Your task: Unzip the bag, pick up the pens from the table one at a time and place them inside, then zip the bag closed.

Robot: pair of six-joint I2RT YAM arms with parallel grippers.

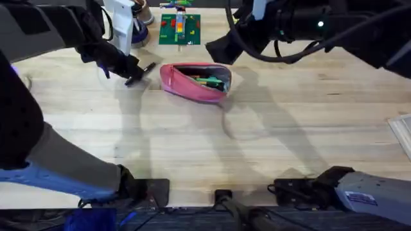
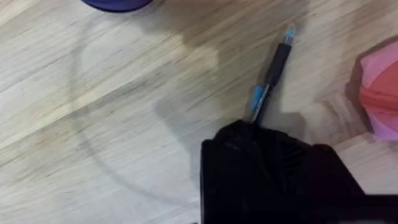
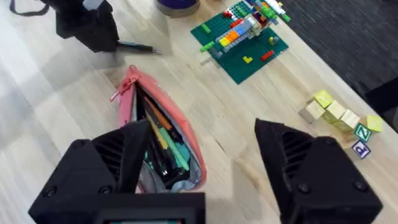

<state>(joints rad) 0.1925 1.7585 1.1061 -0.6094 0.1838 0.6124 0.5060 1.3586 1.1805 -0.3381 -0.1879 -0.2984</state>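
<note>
Left end effector [image 1: 131,69] grips the black pen [image 2: 268,82] — right end effector [image 3: 205,168] gapes wide over the bag [image 1: 196,81].

The bag [image 1: 196,82] lies on the table [image 1: 257,135]. Pens [image 1: 209,81] lie inside it. One pen [image 1: 146,68] is held just left of the bag; the baseplate [image 1: 180,29] lies behind it.

Both arms are matte black with rounded, bulky links. The left pincer [image 1: 131,69] has blocky black fingers [image 2: 267,168]. The right pincer [image 3: 205,168] carries two wide black fingers [image 3: 81,171] with ribbed, vented faces. Black cables loop along the right arm, where a small green light glows. The bases show grey housings, one bearing a blue-and-white label.
</note>
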